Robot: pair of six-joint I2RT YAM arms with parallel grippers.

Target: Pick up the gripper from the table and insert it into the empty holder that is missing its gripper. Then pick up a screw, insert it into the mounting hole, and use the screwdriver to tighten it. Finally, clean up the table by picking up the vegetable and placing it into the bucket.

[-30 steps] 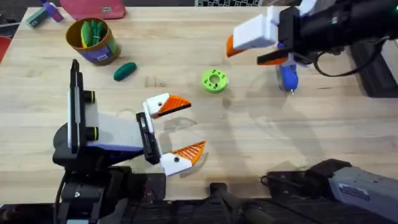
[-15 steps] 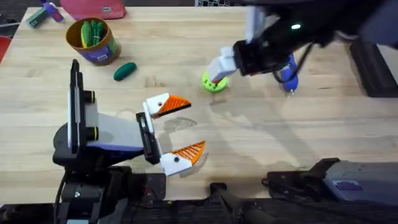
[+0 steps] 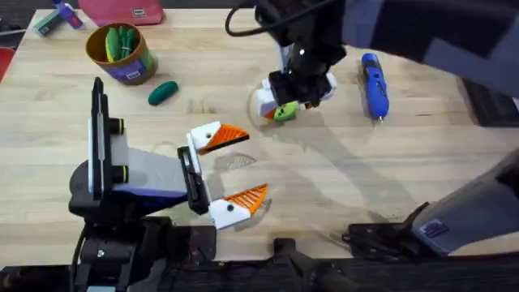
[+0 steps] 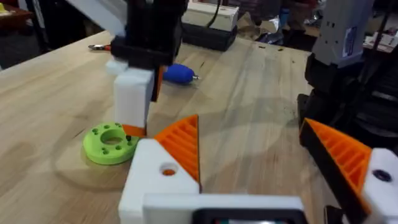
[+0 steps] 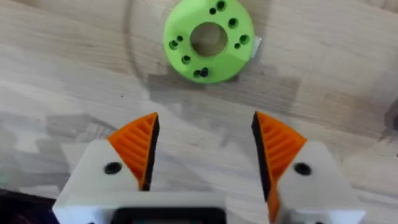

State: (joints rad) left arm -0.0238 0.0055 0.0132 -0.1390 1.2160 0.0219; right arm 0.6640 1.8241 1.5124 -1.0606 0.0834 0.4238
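Note:
My right gripper [image 3: 276,108] hangs open just over the bright green disc [image 3: 285,113] at mid-table. From the right wrist, the disc [image 5: 209,40] lies beyond my open gripper [image 5: 208,149], with small dark bits in some of its holes. The blue screwdriver [image 3: 374,83] lies to the right of the disc. At the far left, the dark green vegetable [image 3: 162,92] rests on the table beside the yellow bucket [image 3: 139,58]. My left gripper [image 3: 241,168] stays open near the front, both orange pads in place and nothing between them. The loose gripper piece and the empty holder are out of view.
A pink pouch [image 3: 122,10] and small tools [image 3: 57,18] lie at the far left corner. Green items sit inside the bucket. A dark block [image 3: 489,97] stands at the right edge. Red-handled pliers [image 4: 99,47] lie beyond the screwdriver [image 4: 180,73].
The right arm swung left from beside the screwdriver and dropped over the green disc. The left arm, vegetable and bucket stayed put.

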